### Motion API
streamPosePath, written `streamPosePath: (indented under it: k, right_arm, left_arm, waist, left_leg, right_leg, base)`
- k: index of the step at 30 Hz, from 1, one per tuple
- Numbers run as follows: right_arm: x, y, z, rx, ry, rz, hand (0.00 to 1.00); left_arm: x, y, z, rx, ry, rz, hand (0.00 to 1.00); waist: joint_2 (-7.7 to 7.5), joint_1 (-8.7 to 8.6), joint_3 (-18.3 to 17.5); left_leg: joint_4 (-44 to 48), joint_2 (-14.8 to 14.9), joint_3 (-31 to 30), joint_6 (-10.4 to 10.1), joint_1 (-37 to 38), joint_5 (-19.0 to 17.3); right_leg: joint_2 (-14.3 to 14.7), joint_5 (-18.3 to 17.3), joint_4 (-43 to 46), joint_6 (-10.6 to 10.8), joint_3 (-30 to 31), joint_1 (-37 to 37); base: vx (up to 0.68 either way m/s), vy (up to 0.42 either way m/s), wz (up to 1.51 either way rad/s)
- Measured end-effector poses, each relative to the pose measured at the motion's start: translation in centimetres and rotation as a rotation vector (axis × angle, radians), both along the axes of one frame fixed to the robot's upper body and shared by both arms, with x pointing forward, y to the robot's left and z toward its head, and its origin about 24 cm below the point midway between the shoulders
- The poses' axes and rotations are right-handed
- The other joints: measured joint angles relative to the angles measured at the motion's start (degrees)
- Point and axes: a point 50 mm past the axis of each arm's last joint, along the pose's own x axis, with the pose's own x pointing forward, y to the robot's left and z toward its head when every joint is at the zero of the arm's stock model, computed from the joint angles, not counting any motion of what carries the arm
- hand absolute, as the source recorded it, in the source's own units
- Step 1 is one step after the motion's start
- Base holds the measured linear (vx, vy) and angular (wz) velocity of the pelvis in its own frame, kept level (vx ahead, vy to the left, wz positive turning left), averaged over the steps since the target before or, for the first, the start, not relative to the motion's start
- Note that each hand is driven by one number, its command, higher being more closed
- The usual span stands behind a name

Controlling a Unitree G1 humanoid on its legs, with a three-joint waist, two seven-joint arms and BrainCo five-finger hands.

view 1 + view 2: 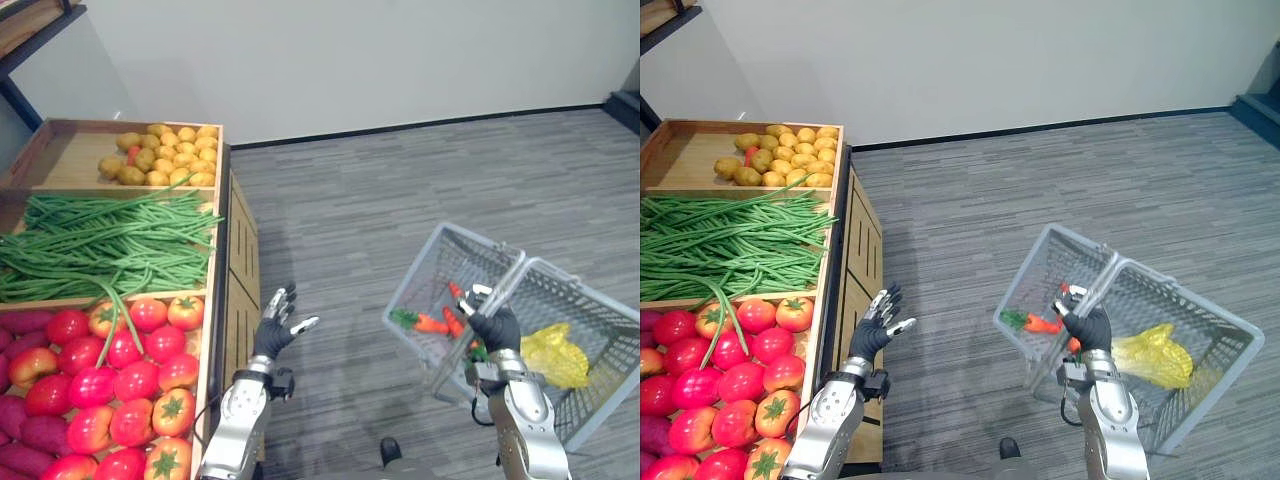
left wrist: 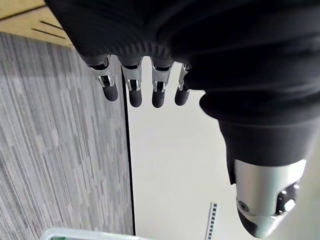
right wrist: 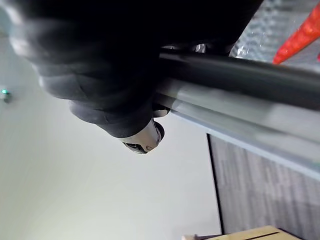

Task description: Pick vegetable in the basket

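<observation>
You are looking down at a wooden slatted display stand (image 1: 215,290) on the robot's left and a grey carpeted floor (image 1: 400,200) on its right.

The robot's right hand (image 1: 495,328) is clenching the grey bar handle (image 1: 512,272) of a grey plastic mesh shopping basket (image 1: 600,405). In the right wrist view the fingers are wrapping fully round the bar. The hand is carrying the basket low at the right side, tilted, with its open top facing up. This is probably to leave the other arm free for picking and to give it a ready place to drop things. Inside, orange carrots with green tops (image 1: 430,323) are lying against the wall nearest the stand. A crumpled yellow bundle (image 1: 555,355), which I cannot identify, is resting further right.

The robot's left hand (image 1: 278,325) is hovering just beside the stand's outer edge, fingers straight and spread, grasping nothing. It seems poised to reach across for the next vegetable, which is still on the stand.

The stand is offering three compartments:
- **Farthest:** small yellow-brown potatoes (image 1: 160,155).
- **Middle:** long thin green beans (image 1: 100,245), a few trailing over the divider.
- **Nearest the left hand:** glossy round red and orange tomatoes with green stalk caps (image 1: 140,380), packed closely, with dark purple tubers (image 1: 20,410) along the far edge.

The tomatoes look smooth and likely to roll, so a full wrap of the fingers would probably suit them.
</observation>
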Motion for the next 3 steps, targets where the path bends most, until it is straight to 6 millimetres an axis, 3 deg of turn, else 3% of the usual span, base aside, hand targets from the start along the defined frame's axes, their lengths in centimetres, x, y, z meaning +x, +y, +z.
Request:
streamPosePath:
  k: [3]
  right_arm:
    - [-0.6,0.0,-1.5,-0.033,0.084,0.020,1.00]
  left_arm:
    - [-1.1,1.4,-1.8,0.113,0.093,0.016,0.00]
  waist:
    - [0.04,0.13,-0.02]
  left_leg:
    - [0.01,-0.03,-0.75,-0.02,-0.37,0.14]
  right_leg:
    - [-0.12,-0.05,-0.08,-0.08,-0.68,0.03]
  base:
    - [-0.03,-0.026,0.12]
